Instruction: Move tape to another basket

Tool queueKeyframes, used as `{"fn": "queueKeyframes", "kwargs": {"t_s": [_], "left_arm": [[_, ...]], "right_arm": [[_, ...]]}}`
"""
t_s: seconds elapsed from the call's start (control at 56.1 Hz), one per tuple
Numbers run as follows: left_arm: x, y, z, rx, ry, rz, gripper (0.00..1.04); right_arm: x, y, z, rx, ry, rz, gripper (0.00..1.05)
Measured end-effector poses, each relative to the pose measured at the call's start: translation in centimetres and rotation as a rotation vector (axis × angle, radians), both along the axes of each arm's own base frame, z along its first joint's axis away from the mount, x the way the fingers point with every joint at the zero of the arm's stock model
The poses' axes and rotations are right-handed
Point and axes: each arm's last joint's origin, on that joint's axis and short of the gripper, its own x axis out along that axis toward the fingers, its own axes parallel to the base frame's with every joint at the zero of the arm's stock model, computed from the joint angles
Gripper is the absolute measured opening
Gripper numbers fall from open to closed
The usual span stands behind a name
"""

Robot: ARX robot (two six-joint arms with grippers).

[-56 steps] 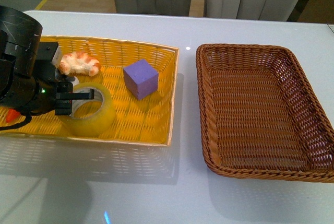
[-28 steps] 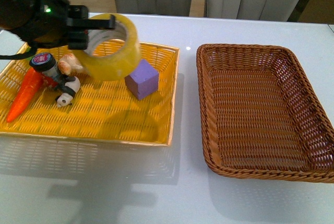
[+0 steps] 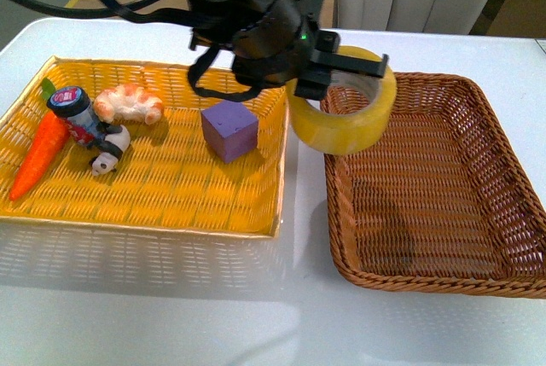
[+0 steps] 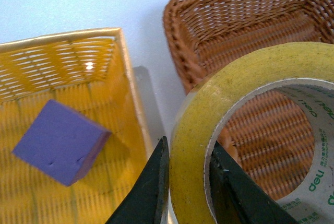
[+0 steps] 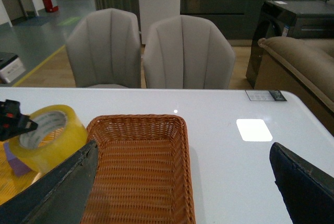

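Note:
The tape (image 3: 345, 123), a wide yellowish roll with a white printed core, hangs in the air over the left rim of the dark brown wicker basket (image 3: 503, 127). My left gripper (image 3: 368, 65) is shut on the tape's wall, one finger inside the ring and one outside. The left wrist view shows the black fingers (image 4: 151, 182) pinching the tape (image 4: 250, 62) above the basket (image 4: 209, 15). My right gripper (image 5: 183, 148) is open and holds nothing. It looks down on the basket (image 5: 138, 172), with the tape (image 5: 49, 135) off to one side.
The yellow woven basket (image 3: 286, 127) on the left holds a purple cube (image 3: 230, 130), a croissant (image 3: 130, 103), a toy carrot (image 3: 38, 157) and a small figure (image 3: 90, 127). White tabletop lies around both baskets. Two grey chairs (image 5: 182, 51) stand behind the table.
My left arm has lifted the tape out of the yellow basket and carried it right, to above the brown basket's left rim. The carrot and figure it hid now show.

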Motion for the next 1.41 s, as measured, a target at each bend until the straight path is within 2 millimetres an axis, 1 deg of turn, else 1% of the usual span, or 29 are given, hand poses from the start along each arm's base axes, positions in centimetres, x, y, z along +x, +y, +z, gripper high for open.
{"fn": "queueKeyframes", "kwargs": {"t_s": [0.125, 0.285, 0.445, 0.588, 0.624, 0.713, 0.766, 0.819, 0.891, 1.015, 1.051, 1.087, 1.122, 1.194, 1.211, 1.265, 1.354, 1.407], "left_arm": [[0.0, -2.1, -0.4, -0.006, 0.011, -0.031, 0.15], [-0.2, -4.0, -1.2, -0.004, 0.029, -0.061, 0.15], [-0.3, -5.0, -1.8, -0.018, 0.051, -0.083, 0.15], [-0.2, -5.2, -1.6, -0.043, 0.059, -0.089, 0.15], [-0.2, -5.3, -1.6, -0.050, 0.063, -0.091, 0.18], [-0.2, -5.5, -1.5, -0.071, 0.071, -0.097, 0.34], [-0.2, -5.5, -1.5, -0.075, 0.071, -0.096, 0.41], [-0.2, -5.5, -1.4, -0.083, 0.067, -0.094, 0.56], [-0.3, -5.4, -1.5, -0.090, 0.060, -0.092, 0.68], [-1.2, -4.7, -1.7, -0.100, 0.055, -0.083, 0.89], [-1.5, -4.5, -1.5, -0.104, 0.047, -0.081, 0.94], [-2.0, -4.0, -1.2, -0.111, 0.028, -0.073, 0.98], [-2.5, -3.2, -0.4, -0.132, -0.003, -0.062, 0.95], [-3.6, -1.1, 1.9, -0.187, -0.082, -0.041, 0.96], [-3.7, -0.9, 2.1, -0.193, -0.091, -0.039, 0.96], [-4.8, 1.3, 3.9, -0.248, -0.159, -0.019, 0.96], [-6.3, 3.9, 5.2, -0.285, -0.204, 0.011, 0.96], [-6.6, 4.6, 5.6, -0.291, -0.211, 0.026, 0.96]], "right_arm": [[0.0, 0.0, 0.0, 0.000, 0.000, 0.000, 0.96], [0.0, 0.0, 0.0, 0.000, 0.000, 0.000, 0.96], [0.0, 0.0, 0.0, 0.000, 0.000, 0.000, 0.96], [0.0, 0.0, 0.0, 0.000, 0.000, 0.000, 0.96], [0.0, 0.0, 0.0, 0.000, 0.000, 0.000, 0.96], [0.0, 0.0, 0.0, 0.000, 0.000, 0.000, 0.96], [0.0, 0.0, 0.0, 0.000, 0.000, 0.000, 0.96], [0.0, 0.0, 0.0, 0.000, 0.000, 0.000, 0.96], [0.0, 0.0, 0.0, 0.000, 0.000, 0.000, 0.96], [0.0, 0.0, 0.0, 0.000, 0.000, 0.000, 0.96], [0.0, 0.0, 0.0, 0.000, 0.000, 0.000, 0.96], [0.0, 0.0, 0.0, 0.000, 0.000, 0.000, 0.96], [0.0, 0.0, 0.0, 0.000, 0.000, 0.000, 0.96], [0.0, 0.0, 0.0, 0.000, 0.000, 0.000, 0.96], [0.0, 0.0, 0.0, 0.000, 0.000, 0.000, 0.96], [0.0, 0.0, 0.0, 0.000, 0.000, 0.000, 0.96], [0.0, 0.0, 0.0, 0.000, 0.000, 0.000, 0.96], [0.0, 0.0, 0.0, 0.000, 0.000, 0.000, 0.96]]}}
